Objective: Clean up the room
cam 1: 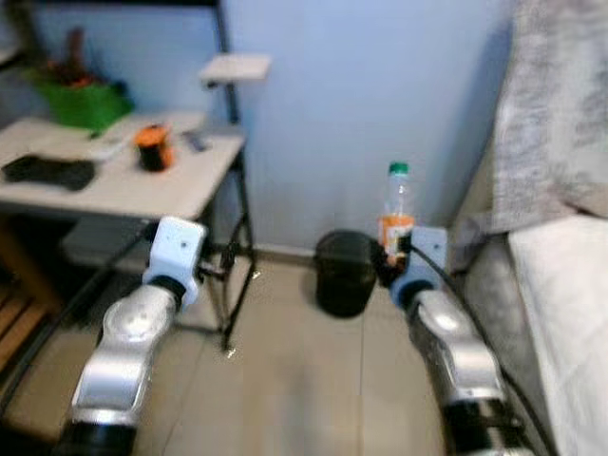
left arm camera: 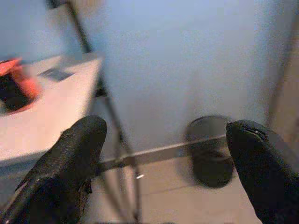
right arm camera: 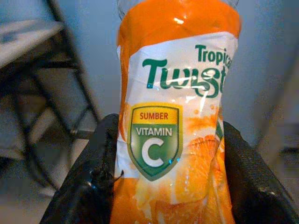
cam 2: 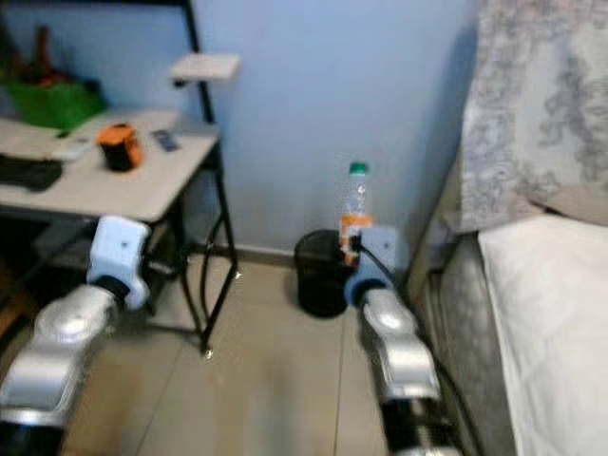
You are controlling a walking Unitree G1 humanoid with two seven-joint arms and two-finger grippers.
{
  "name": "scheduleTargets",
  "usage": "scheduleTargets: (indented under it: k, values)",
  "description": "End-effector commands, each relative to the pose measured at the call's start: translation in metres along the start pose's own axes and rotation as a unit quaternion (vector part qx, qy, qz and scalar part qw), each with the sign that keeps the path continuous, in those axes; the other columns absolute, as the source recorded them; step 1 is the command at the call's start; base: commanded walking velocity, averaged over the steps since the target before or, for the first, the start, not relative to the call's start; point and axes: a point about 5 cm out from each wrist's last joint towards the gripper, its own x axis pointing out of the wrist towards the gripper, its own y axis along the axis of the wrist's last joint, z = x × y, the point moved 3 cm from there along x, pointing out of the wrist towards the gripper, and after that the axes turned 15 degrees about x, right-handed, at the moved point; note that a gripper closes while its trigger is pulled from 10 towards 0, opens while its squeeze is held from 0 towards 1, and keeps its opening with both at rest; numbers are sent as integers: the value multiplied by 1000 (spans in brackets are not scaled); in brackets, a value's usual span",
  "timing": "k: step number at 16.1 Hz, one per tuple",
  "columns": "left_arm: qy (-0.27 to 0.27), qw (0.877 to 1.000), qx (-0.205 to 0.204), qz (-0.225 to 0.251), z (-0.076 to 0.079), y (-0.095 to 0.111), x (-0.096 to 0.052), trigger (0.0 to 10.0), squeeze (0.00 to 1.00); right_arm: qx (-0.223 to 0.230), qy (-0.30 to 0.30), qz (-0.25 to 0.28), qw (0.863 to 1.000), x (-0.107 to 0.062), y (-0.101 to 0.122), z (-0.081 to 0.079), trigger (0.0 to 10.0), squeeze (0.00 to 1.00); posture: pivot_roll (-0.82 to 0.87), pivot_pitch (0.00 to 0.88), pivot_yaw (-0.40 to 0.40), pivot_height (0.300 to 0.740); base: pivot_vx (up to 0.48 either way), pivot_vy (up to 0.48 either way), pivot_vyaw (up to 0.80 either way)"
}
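Right hand clamps the orange-labelled clear plastic juice bottle, held upright in front and to the right of the round black waste bin at 12 o'clock. Left hand spread, empty. Next, probably: lower and release into the bin.

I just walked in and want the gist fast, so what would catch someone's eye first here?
Most striking is the orange juice bottle with a green cap, held upright in the right end effector in front and to the right of the black waste bin by the blue wall. The left end effector hangs open near the white desk, where a small orange object sits.
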Motion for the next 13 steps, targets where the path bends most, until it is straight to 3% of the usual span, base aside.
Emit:
scheduleTargets:
  k: [1, 6, 13]
  values:
    - [8, 1000, 9, 4, -8, 3, -1, 10000, 0, -1, 5, 9, 1000, 2, 6, -6, 10000, 0, 71, 0, 16, 740, 409, 0, 0]
    - [0, 1000, 12, 7, -6, 3, 0, 10000, 0, -7, -2, 4, 1000, 4, 5, -5, 10000, 0, 67, 0, 24, 740, 413, 0, 0]
    - [-12, 1000, 16, 5, -6, 0, -3, 10000, 0, -7, -9, -5, 1000, 5, 2, -3, 10000, 0, 67, 0, 26, 740, 411, 0, -229]
